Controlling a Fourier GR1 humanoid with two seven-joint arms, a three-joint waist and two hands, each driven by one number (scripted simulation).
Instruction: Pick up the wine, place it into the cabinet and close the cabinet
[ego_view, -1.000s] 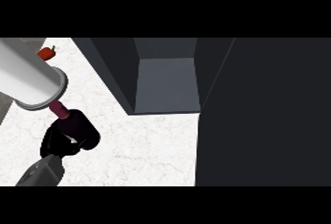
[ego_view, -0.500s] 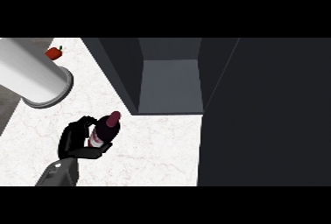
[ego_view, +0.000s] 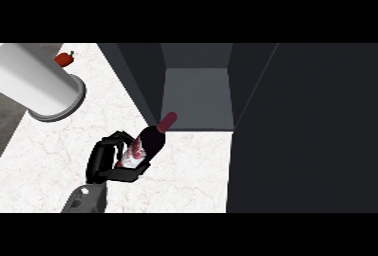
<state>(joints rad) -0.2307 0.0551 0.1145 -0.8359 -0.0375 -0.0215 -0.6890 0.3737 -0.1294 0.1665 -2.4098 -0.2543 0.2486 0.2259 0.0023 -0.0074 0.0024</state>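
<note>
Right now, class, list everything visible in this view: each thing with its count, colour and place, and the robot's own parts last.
wine bottle: one, dark with red top, held at the cabinet's opening
cabinet: one, dark grey, open, upper centre
cabinet door: one, black, right
cylinder: one, white, upper left
small fruit: one, red, top left
counter: one, white marble
left hand: one, black, curled round the bottle, lower left

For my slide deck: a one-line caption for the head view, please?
Left hand holds the wine bottle tilted toward the open cabinet.
</note>
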